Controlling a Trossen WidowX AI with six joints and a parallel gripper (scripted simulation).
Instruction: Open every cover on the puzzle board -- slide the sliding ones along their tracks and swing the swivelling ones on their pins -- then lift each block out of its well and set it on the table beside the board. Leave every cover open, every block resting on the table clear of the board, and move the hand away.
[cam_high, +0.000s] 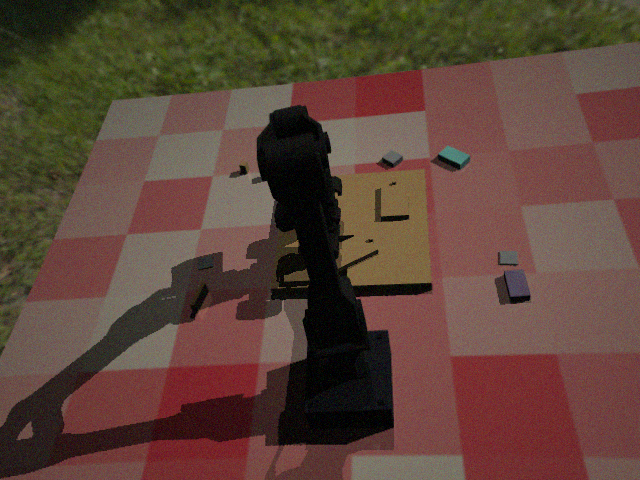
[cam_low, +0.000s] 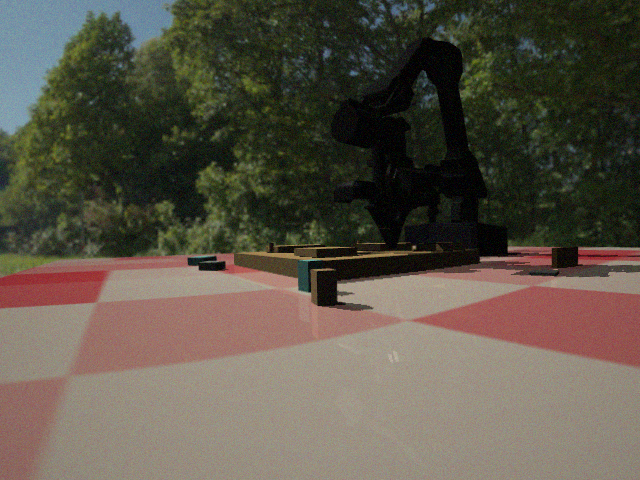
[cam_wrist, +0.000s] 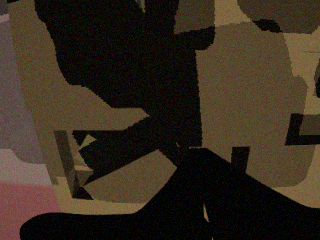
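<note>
The wooden puzzle board (cam_high: 408, 263) (cam_low: 279, 262) lies in front of the arm's base. My gripper (cam_low: 391, 244) (cam_wrist: 197, 155) is shut and empty, its tips low at the board's top; the arm hides it in the top view. A slanted cover (cam_wrist: 132, 179) lies left of the tips, its end at a well. A small pale green piece (cam_wrist: 87, 141) shows in that well. A raised cover (cam_high: 395, 202) sits at the board's back right. A teal block (cam_high: 453, 157), a purple block (cam_high: 516, 285) and a tan block (cam_high: 199, 299) (cam_low: 564, 257) lie off the board. Shadow hides other wells.
A grey block (cam_high: 392, 158) lies behind the board. Flat grey pieces lie at right (cam_high: 508, 258) and at left (cam_high: 205, 262) on the table. A small tan block (cam_low: 324, 287) stands near a teal block (cam_low: 305, 276) off the board's far left corner in the top view.
</note>
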